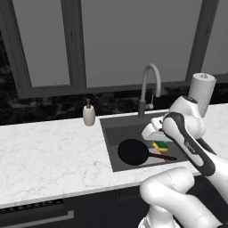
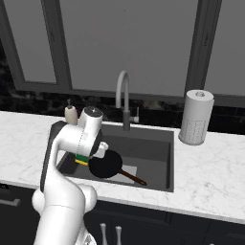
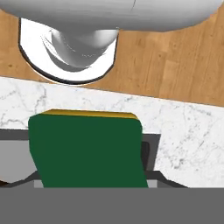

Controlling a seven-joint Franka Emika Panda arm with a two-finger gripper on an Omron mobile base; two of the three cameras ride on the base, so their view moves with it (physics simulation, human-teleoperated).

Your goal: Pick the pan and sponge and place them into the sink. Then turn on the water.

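1. The pan [image 1: 132, 152] lies flat on the bottom of the sink [image 1: 112, 129], toward its front, with its thin brown handle running off toward the right front corner as seen from the left base view.
2. The sponge [image 3: 87, 148] fills the middle of the hand view, green face toward the camera and a yellow strip along its upper edge.
3. In the left base view the sponge appears just beside the pan, under the robot's white hand, over the sink's right half.
4. The end effector [image 1: 156, 140] is up above the sink, holding the sponge in the air.
5. The faucet [image 1: 149, 89] rises behind the sink; no stream shows.
6. A soap dispenser [image 1: 89, 114] stands on the marble table [image 1: 49, 156] left of the sink, and a paper-towel roll [image 2: 196, 117] stands to its right.
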